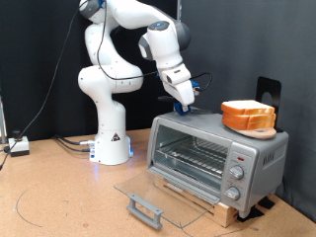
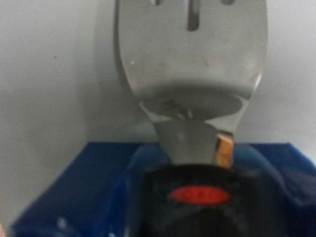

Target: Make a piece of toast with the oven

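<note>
The silver-grey oven stands on a wooden base at the exterior view's right. Its glass door lies folded down flat, and the wire rack inside shows bare. My gripper hangs just above the left end of the oven's top, with blue parts at its tip. In the wrist view a flat silver blade like a spatula sticks out from the hand, over a pale grey surface. A small orange-brown sliver sits at the blade's neck. I cannot make out the thin piece of toast.
A thick orange-brown pile of bread lies on the right of the oven's top. Round knobs are on the oven's right front. The arm's white base stands to the left on the brown table, with cables further left.
</note>
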Controlling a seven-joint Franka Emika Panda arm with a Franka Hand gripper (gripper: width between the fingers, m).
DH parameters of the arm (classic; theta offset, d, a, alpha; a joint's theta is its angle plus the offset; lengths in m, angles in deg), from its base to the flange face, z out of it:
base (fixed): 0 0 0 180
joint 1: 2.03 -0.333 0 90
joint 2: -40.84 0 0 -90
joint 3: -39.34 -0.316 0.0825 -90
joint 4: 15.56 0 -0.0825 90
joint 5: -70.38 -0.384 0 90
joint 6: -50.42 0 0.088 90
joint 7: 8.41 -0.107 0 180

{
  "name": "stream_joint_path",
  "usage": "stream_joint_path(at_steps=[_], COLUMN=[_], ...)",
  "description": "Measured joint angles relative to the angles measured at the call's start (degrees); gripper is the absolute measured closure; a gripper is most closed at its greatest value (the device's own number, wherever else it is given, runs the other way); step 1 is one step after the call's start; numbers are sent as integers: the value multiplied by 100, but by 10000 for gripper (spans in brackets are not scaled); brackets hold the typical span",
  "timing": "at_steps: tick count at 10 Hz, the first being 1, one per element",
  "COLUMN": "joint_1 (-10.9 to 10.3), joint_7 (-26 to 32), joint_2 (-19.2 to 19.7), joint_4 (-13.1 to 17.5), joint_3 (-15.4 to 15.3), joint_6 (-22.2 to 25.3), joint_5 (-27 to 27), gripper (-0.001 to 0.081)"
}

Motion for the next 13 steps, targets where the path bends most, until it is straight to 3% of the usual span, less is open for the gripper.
stream_joint_path(at_steps=[2,6,8,10,13], joint_1=[2,27,74,366,1052], joint_7=[69,179,136,130,-139], joint_2=[-56,-709,-636,-684,-729], joint_4=[51,206,362,414,468], joint_3=[167,985,944,1095,1343], joint_6=[103,766,747,685,735], joint_5=[-6,59,66,141,515], gripper=[410,410,410,410,410])
